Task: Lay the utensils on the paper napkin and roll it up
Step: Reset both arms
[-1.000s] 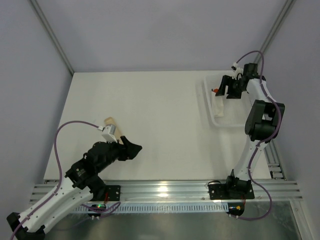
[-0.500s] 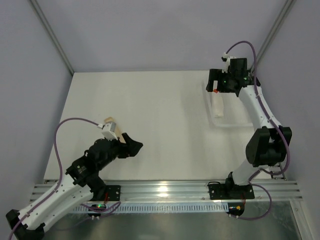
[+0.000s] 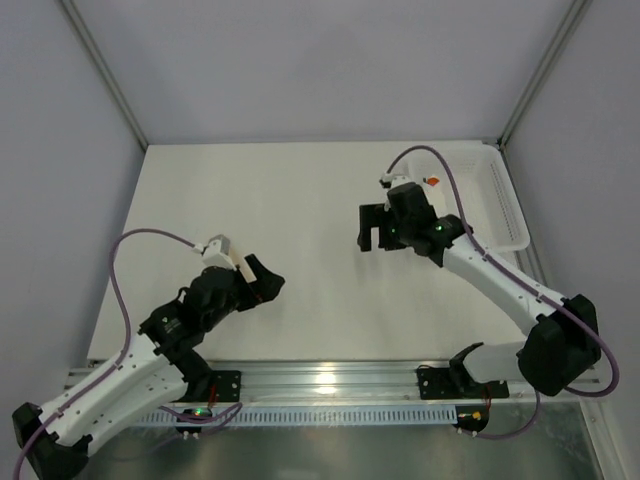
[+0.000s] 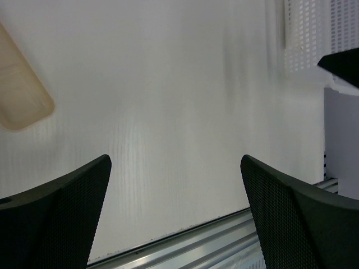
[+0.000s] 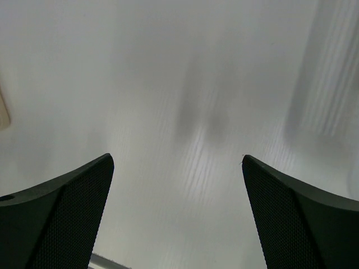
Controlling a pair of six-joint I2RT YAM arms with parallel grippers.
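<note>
The left end effector (image 3: 267,284) hangs low over the near-left part of the worktop (image 3: 300,190), its fingers spread wide with nothing between them. The right end effector (image 3: 373,238) is held over the middle of the worktop, likewise wide open and empty. A pale tan, shallow tray lies flat on the worktop just ahead and to the left of the left fingers. Only its rounded end shows, so its kind cannot be told, and in the top view the left wrist hides it. The white basket (image 3: 505,205) stands at the far right edge, partly behind the right arm, and it holds a whitish item with an orange-red part. No napkin can be made out in any view; a white sheet on the white worktop would be hard to see, so its place cannot be told. The tray appears to rest on bare surface rather than inside a roll, so the wrapped bundle the task wants is not on show. If the tray is to be picked up, the left arm is the nearer one. It would do well to turn its fingers across the tray's narrow width and come straight down until the tips almost brush the worktop. It should then close gently, since a thin flat piece can skid or tip if one finger lands first. The right arm is best kept high and out of the way until the napkin is found.
</note>
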